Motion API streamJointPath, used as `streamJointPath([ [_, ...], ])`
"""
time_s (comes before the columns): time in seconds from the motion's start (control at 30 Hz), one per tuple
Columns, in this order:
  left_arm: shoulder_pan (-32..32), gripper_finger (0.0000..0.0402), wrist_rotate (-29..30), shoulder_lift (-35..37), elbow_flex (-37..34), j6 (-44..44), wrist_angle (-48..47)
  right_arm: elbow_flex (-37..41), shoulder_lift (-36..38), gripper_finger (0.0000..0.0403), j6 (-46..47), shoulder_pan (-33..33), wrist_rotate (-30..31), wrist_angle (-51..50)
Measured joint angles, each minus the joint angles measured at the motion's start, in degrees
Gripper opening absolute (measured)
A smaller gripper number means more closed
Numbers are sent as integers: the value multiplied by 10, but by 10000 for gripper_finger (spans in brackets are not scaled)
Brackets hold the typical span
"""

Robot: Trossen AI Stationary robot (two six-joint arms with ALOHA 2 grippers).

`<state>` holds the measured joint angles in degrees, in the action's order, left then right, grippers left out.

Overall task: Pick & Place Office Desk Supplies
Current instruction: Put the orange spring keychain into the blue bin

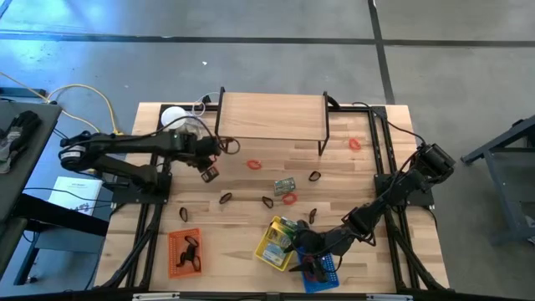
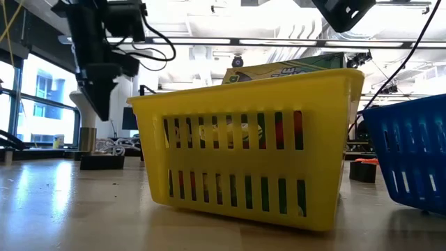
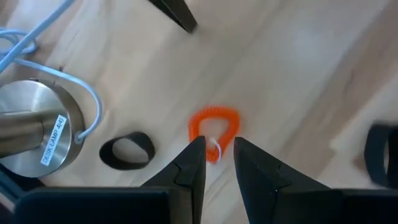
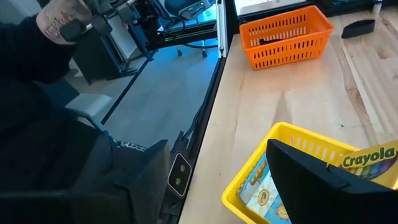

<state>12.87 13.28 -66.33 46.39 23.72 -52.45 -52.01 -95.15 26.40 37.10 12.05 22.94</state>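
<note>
Left gripper [image 3: 219, 163] part-open, empty, over orange coiled rubber loop [image 3: 214, 127]; pick step; next: descend, close.

Orange loop between the fingers

An orange coiled band [image 3: 214, 127] is framed by the left gripper [image 3: 219, 149]; a black ring [image 3: 127, 150] lies beside a metal lamp base [image 3: 34, 127].

scattered bands [image 1: 242, 213] mid-table, wooden shelf [image 1: 272, 117] blocking rear, baskets [image 1: 280, 242] crowding front

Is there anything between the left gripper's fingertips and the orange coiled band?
No. In the left wrist view the left gripper sits directly at the orange coiled band; a black ring and a metal lamp base lie near them.
</note>
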Motion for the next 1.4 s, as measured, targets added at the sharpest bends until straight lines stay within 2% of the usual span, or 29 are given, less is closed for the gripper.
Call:
streamJointPath([
  [0.17, 8, 76, 5, -5, 0, 12, 3, 0, 0, 256, 23, 1, 17, -2],
  [0.53, 12, 89, -31, -17, 0, 3, 9, 0, 0, 256, 40, 16, 66, -1],
  [0.67, 9, 101, -55, -46, -1, -63, 11, 0, 0, 256, 52, 21, 87, -1],
  [0.73, 4, 110, -85, -62, -1, -107, 28, 0, 0, 256, 59, 23, 91, 0],
  [0.87, -4, 149, -85, -87, -1, -132, 55, 0, 0, 256, 68, 23, 93, 0],
  [1.07, 22, 216, -83, -121, -1, -113, 42, 0, 0, 256, 70, 23, 91, 0],
  [1.4, 51, 227, -87, -168, -1, -83, 45, 0, 0, 256, 70, 28, 90, 0],
])
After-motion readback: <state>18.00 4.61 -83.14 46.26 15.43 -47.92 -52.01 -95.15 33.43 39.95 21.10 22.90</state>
